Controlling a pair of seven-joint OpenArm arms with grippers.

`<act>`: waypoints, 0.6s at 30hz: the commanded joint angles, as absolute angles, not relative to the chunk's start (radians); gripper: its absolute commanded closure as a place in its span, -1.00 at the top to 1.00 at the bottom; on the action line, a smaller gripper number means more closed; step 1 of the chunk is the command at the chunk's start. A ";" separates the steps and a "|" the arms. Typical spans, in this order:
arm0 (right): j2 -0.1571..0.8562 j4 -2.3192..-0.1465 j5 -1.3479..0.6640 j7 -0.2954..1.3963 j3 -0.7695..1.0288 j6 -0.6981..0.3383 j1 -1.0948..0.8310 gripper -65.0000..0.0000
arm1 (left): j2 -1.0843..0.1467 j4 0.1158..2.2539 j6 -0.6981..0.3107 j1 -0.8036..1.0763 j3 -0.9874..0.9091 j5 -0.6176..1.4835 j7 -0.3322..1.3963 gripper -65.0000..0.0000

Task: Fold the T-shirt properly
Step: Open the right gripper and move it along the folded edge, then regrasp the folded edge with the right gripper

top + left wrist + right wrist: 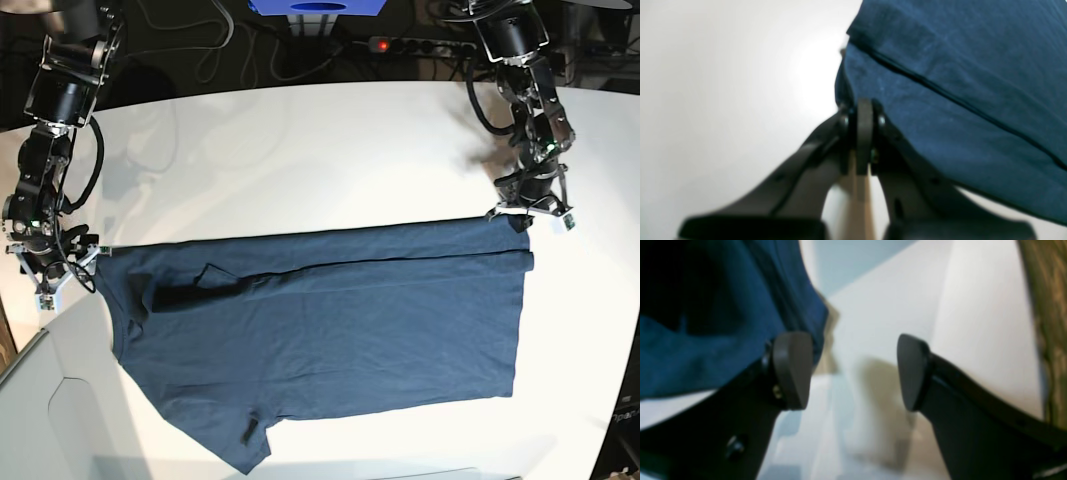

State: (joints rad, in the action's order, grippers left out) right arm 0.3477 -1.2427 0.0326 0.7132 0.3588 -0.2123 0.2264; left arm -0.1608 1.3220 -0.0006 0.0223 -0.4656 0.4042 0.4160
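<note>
A large dark navy-blue cotton T-shirt (330,335) lies spread across the near half of the white round-cornered table (300,150), partly folded lengthwise. The left gripper (522,217) pinches its far hem corner tight, while the right gripper (70,262) stands wide beside the shoulder edge, holding nothing.

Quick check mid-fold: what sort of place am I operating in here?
Likely a robotics lab or test bench, not a home: a bare white table holds only the T-shirt, with tangled cables and a lit power strip behind it.
</note>
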 commanded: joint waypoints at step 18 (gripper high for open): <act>0.317 -1.305 0.033 0.693 0.367 -0.315 0.260 0.18 | -0.171 1.333 0.001 0.018 -0.467 0.406 0.415 -1.00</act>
State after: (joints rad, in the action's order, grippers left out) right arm 0.2996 -1.2907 0.0372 0.7078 0.3634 -0.2958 0.2424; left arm -0.1608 1.3220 -0.0006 0.0227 -0.4656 0.4046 0.4156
